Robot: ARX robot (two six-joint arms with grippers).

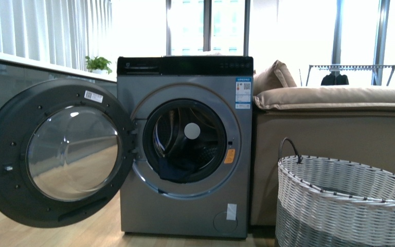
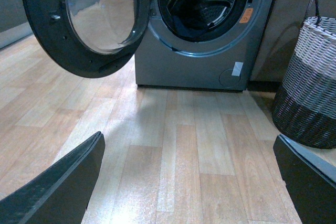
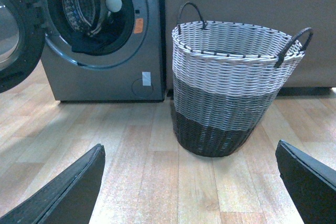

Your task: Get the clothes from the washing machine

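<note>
1. Left hand (image 2: 189,139): released. Its two dark fingers (image 2: 63,182) are spread wide with nothing between them. It hangs over bare wooden floor (image 2: 178,177), well short of the washing machine (image 1: 185,211).

2. Right hand (image 3: 190,146): released, fingers (image 3: 58,192) spread wide, grasping nothing. It is also well short of the machine.

3. Basket (image 3: 231,77): woven, white over grey over dark, with two dark handles. It stands upright on the floor, forward of the machine and off its right side, apart from it.

4. Washing machine: silver-grey front-loader, standing on the floor. The door (image 1: 10,154) is swung fully open to the machine's left side, glass facing out. An orange sticker (image 1: 229,156) sits just right of the drum mouth. A blue-white label (image 1: 243,92) is at the upper right corner of the front panel.

5. Clothes (image 1: 175,170): a dark navy garment lies inside the machine, at the bottom of the drum mouth, reaching the lower rim. A white round object (image 1: 192,131) shows above it.

6. Sofa (image 1: 334,134): beige, just beside the machine's right side, behind the basket.
</note>
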